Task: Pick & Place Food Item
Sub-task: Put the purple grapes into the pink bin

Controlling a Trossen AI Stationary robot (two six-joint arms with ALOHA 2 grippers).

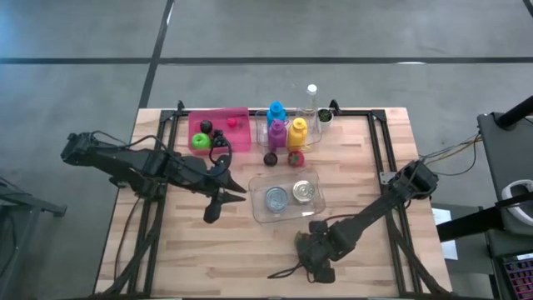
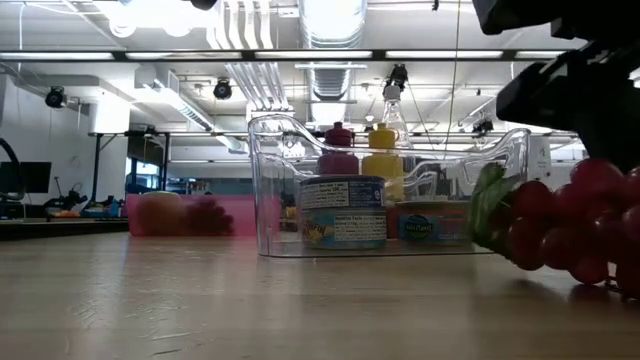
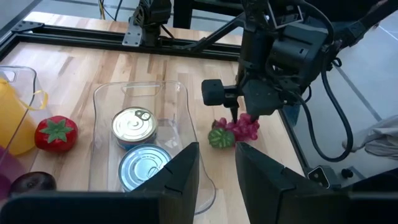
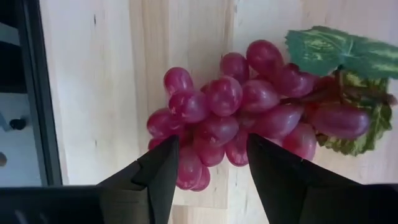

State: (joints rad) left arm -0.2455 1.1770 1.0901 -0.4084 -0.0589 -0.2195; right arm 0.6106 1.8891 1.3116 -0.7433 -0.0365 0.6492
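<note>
A clear plastic bin sits near the middle of the wooden table and serves here as the landmark. Two tin cans are seen inside it, one beside the other. A bunch of red grapes with a green leaf is lying on the table just beside the bin's near edge, on the side toward the right arm. The right gripper is positioned directly over the grapes, its two dark fingers spread apart on either side of the bunch; the grapes are straddled but no firm pinch can be made out, and the fruit rests on the wood. In the left wrist view the same gripper is seen pointing down onto the grapes just past the bin's end. The left gripper is held just beside the bin on its opposite side, with its fingers set a little apart and nothing between them. Beyond the bin, a pink tray holding a green apple is placed, and a group of bottles, among them a yellow one, a purple one and a blue one, is lined up next to it. A toy tomato and a dark plum are lying between the bottles and the bin.
</note>
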